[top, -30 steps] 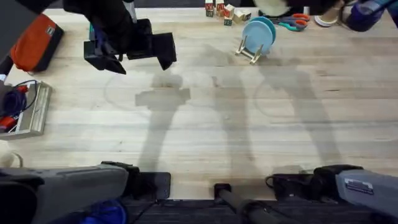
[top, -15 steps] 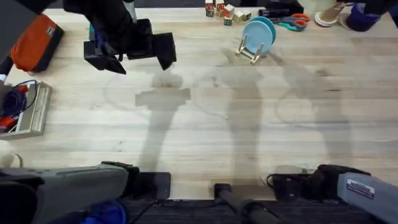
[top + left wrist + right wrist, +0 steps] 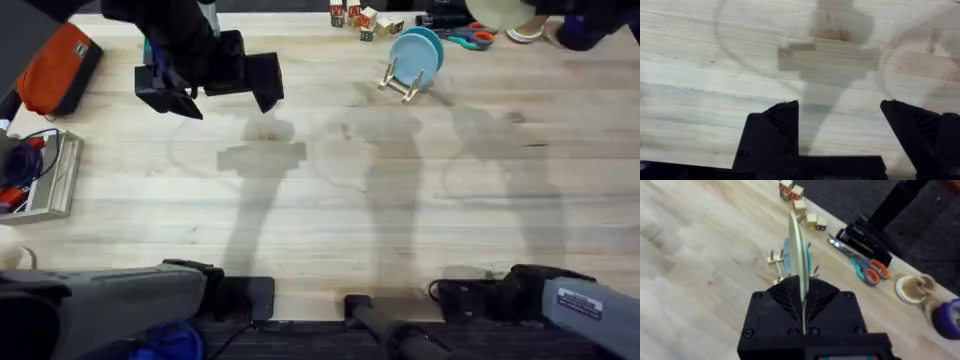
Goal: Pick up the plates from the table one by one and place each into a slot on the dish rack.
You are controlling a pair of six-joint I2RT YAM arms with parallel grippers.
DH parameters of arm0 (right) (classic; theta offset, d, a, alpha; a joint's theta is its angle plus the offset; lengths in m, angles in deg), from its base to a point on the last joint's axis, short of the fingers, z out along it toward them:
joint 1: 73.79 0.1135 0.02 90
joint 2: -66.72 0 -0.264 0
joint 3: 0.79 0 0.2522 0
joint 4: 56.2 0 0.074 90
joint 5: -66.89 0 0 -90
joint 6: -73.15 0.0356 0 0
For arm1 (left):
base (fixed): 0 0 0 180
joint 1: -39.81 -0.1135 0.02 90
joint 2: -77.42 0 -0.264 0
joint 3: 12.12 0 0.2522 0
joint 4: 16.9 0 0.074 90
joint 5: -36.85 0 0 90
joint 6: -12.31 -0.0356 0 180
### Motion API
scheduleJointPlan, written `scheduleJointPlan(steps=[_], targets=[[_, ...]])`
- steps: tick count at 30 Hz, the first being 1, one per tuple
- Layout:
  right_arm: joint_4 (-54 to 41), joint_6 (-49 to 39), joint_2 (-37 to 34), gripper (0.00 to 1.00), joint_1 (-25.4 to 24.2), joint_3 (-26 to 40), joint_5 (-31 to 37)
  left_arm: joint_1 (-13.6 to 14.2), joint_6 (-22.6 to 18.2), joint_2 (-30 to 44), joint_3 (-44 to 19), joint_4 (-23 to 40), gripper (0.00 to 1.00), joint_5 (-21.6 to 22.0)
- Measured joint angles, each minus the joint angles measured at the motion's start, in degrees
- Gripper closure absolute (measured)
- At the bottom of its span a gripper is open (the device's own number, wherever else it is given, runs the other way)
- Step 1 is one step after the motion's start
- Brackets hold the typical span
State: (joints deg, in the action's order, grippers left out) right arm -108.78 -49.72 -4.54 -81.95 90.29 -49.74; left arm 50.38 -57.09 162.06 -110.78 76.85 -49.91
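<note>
Table: pale wood planks (image 3: 330, 210) with visible grain run across the overhead view; soft grey shadows of the arms fall on the middle, and faint looped shadows of their cables show on the wood.
Far edge: dark floor lies beyond the table; toy blocks (image 3: 360, 17), scissors (image 3: 470, 38) with orange and teal handles, and a black oblong object (image 3: 862, 237) sit near that edge.
Left side: an orange pouch (image 3: 55, 65) lies at the far left, and nearer the bases a tray of cables (image 3: 40, 175) sits at the table's edge.
Rack: the wooden rack (image 3: 400, 82) stands near the far edge, right of centre, just beside the blocks; a light blue plate (image 3: 412, 55) and a teal plate (image 3: 432, 38) stand upright in it, close together.
Cream plate: clamped edge-on in the right gripper (image 3: 802, 297), its rim (image 3: 796, 250) upright and lined up over the rack in the right wrist view; overhead, it shows at the top right edge (image 3: 495, 12).
Left gripper: fingers spread wide apart with nothing between them (image 3: 840, 132), hovering over bare table; overhead, it sits at the far left of the table (image 3: 205, 75).
Far right corner: a roll of tape (image 3: 912, 287) and a blue object (image 3: 947, 317) lie past the scissors.
</note>
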Motion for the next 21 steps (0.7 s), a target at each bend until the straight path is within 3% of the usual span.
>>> scheduleJointPlan(steps=[13, 21], targets=[[1.83, -2.16, 0.0, 0.971, 0.0, 0.0, 0.0, 0.0, -0.01, 0.0, 0.0, 0.0, 0.007, 0.0], [11.0, -5.18, -5.56, 0.971, 0.07, 0.2, -0.46, 0.0, 0.0, 0.0, 0.0, 0.0, 0.007, 0.0]])
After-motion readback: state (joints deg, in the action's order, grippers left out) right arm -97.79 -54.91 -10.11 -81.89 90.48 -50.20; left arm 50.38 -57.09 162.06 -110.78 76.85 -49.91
